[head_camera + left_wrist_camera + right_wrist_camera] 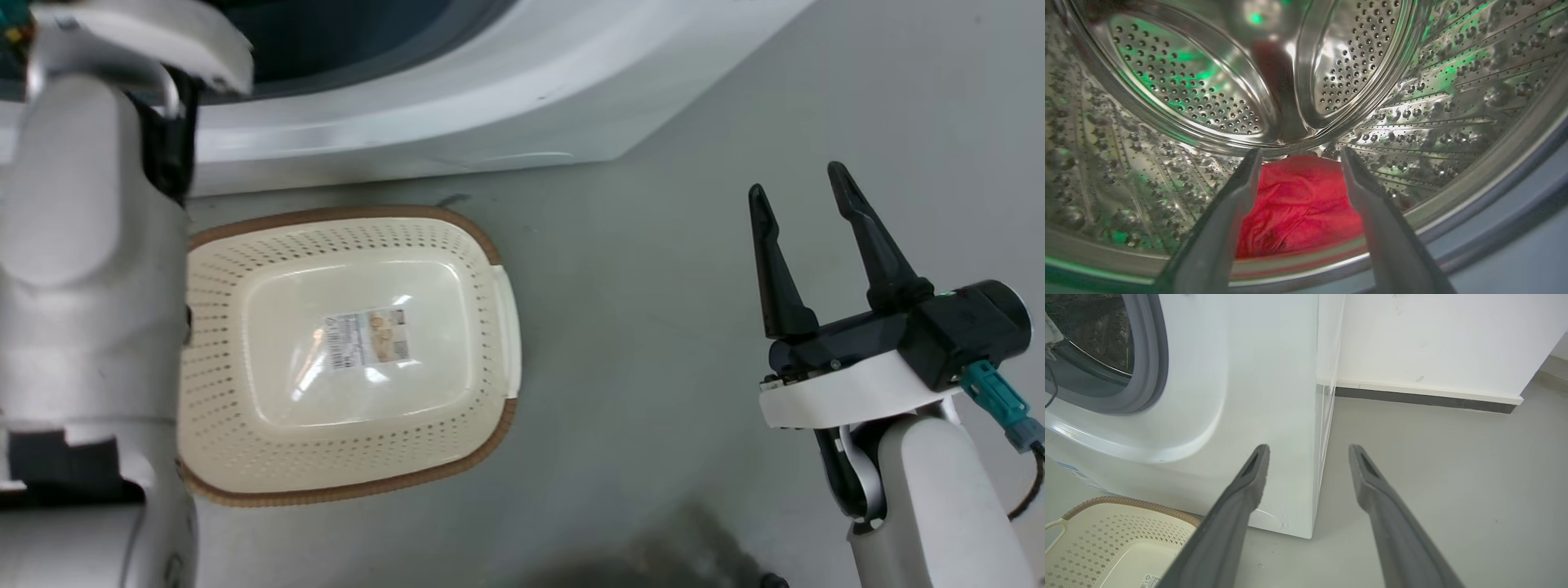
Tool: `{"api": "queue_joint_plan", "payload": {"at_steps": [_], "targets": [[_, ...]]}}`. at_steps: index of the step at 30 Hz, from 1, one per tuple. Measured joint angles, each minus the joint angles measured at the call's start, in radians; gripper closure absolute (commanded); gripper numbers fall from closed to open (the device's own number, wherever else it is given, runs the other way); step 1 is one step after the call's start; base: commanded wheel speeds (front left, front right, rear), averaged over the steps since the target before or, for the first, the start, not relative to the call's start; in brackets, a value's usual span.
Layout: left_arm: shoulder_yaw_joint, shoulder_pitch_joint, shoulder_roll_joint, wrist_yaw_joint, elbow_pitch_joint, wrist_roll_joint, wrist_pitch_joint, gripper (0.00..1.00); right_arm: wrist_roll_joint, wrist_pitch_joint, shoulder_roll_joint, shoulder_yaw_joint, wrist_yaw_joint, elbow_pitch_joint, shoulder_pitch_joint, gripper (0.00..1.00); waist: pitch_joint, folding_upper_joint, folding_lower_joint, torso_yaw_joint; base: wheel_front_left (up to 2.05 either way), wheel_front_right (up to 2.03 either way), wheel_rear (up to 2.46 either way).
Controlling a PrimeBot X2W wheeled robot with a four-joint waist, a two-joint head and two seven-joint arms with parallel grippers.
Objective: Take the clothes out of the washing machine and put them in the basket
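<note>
Red clothes [1300, 204] lie at the bottom of the steel drum of the washing machine [1453, 106]. My left gripper [1300, 157] is open inside the drum mouth, its fingers framing the fabric without touching it. In the head view only the pale left forearm [82, 245] reaches up into the washing machine [490, 106]. The cream basket [482, 245] with a brown rim stands on the floor before the machine, holding only a paper label [367, 336]. My right gripper [804, 192] hovers open over bare floor to the right of the basket, and the basket [1126, 535] also shows low left past it.
The grey floor [653, 327] stretches between the basket and my right arm. The machine's white front and right corner [1314, 457] stand ahead of my right gripper [1308, 451], with a white wall and dark skirting [1425, 398] behind.
</note>
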Motion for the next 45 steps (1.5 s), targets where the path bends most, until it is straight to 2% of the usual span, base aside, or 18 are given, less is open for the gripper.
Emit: {"api": "queue_joint_plan", "payload": {"at_steps": [5, 10, 18, 31, 34, 35, 37, 41, 45], "targets": [[-0.012, -0.138, 0.040, 0.000, 0.108, 0.007, 0.051, 0.00, 0.033, -0.014, 0.000, 0.032, 0.000, 0.012, -0.007, 0.00, 0.038, 0.0000, 0.0000, -0.052, 0.00, 0.00, 0.00], [-0.029, -0.275, 0.104, -0.001, 0.216, 0.018, 0.136, 0.00, 0.066, -0.024, 0.000, 0.070, 0.000, 0.024, -0.023, 0.00, 0.070, 0.0000, -0.0001, -0.103, 0.00, 0.00, 0.00], [-0.090, -0.429, 0.181, -0.002, 0.359, 0.022, 0.315, 0.00, 0.113, -0.030, 0.000, 0.114, 0.000, 0.041, -0.026, 0.00, 0.113, 0.0000, -0.0001, -0.176, 0.00, 0.00, 0.00], [-0.145, -0.542, 0.247, -0.002, 0.510, -0.043, 0.632, 0.00, 0.159, -0.031, 0.000, 0.158, 0.000, 0.022, -0.029, 0.00, 0.162, 0.0000, -0.0001, -0.245, 0.00, 0.00, 0.00], [-0.143, -0.556, 0.260, 0.012, 0.528, -0.047, 0.678, 0.00, 0.166, -0.031, 0.000, 0.167, 0.000, 0.020, -0.029, 0.00, 0.166, 0.0000, -0.0001, -0.252, 0.00, 0.00, 0.00], [-0.139, -0.561, 0.263, 0.017, 0.534, -0.053, 0.696, 0.26, 0.170, -0.031, 0.000, 0.169, 0.000, 0.020, -0.029, 0.00, 0.167, 0.0000, -0.0001, -0.254, 0.00, 0.00, 0.00], [-0.134, -0.568, 0.263, 0.026, 0.539, -0.060, 0.721, 1.00, 0.173, -0.031, 0.000, 0.170, 0.000, 0.020, -0.030, 0.00, 0.168, 0.0000, -0.0001, -0.258, 0.00, 0.00, 0.00], [-0.134, -0.570, 0.264, 0.033, 0.540, -0.070, 0.736, 1.00, 0.179, -0.031, 0.000, 0.171, 0.000, 0.022, -0.036, 0.00, 0.166, 0.0000, -0.0001, -0.261, 0.00, 0.00, 0.00], [-0.144, -0.561, 0.266, 0.033, 0.511, -0.071, 0.681, 1.00, 0.181, -0.031, 0.000, 0.172, 0.000, 0.026, -0.037, 0.00, 0.159, 0.0000, -0.0001, -0.260, 0.00, 0.00, 0.00]]}}
